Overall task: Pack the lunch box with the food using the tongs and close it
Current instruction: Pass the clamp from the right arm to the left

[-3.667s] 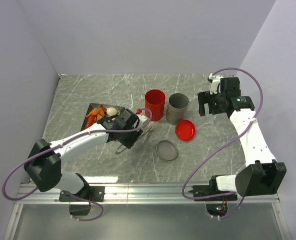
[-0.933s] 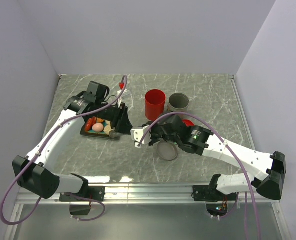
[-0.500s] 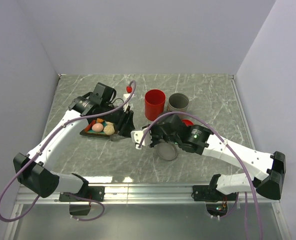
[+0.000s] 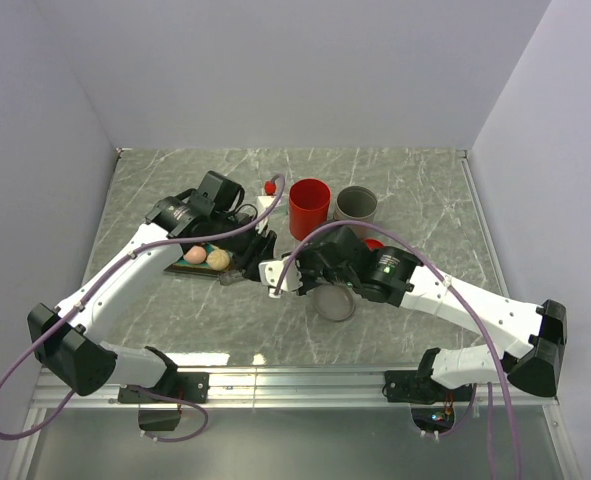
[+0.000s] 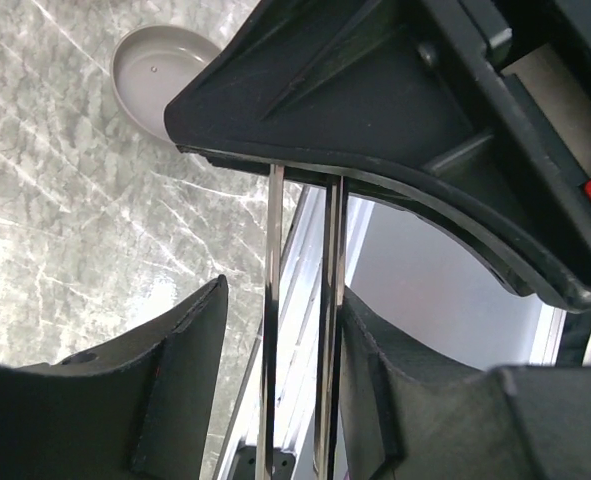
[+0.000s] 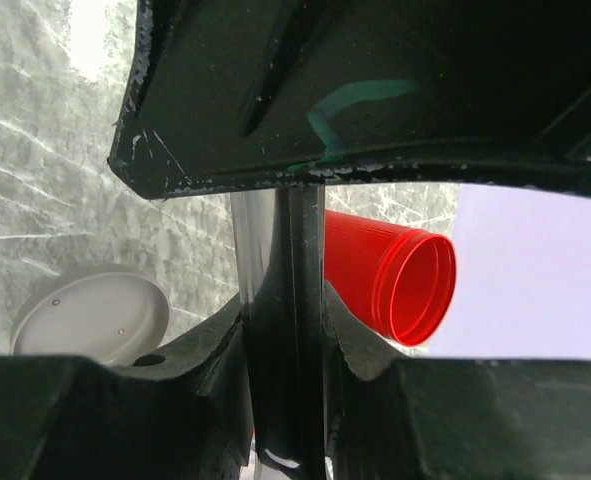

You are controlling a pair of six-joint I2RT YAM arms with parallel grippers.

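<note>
The red lunch box (image 4: 309,208) stands open and upright at mid table; it also shows behind the fingers in the right wrist view (image 6: 395,280). To its left the dark tray (image 4: 187,266) holds the food: a pink ball (image 4: 195,256) and a beige ball (image 4: 218,259). My left gripper (image 4: 258,240) hangs between tray and lunch box. It is shut on the tongs (image 5: 273,250), whose two slim arms run nearly parallel between its fingers (image 5: 282,295). My right gripper (image 4: 275,275) is shut (image 6: 287,300) on the tongs too.
A grey cup (image 4: 356,205) stands right of the lunch box. A grey lid (image 4: 333,302) lies under the right arm and shows in both wrist views (image 5: 160,75) (image 6: 90,315). The red lid (image 4: 375,243) is mostly hidden by the right arm. Walls close the table on three sides.
The left gripper has moved up with the tongs. The right gripper has moved left to the tongs; seconds earlier that arm was at the far right.
</note>
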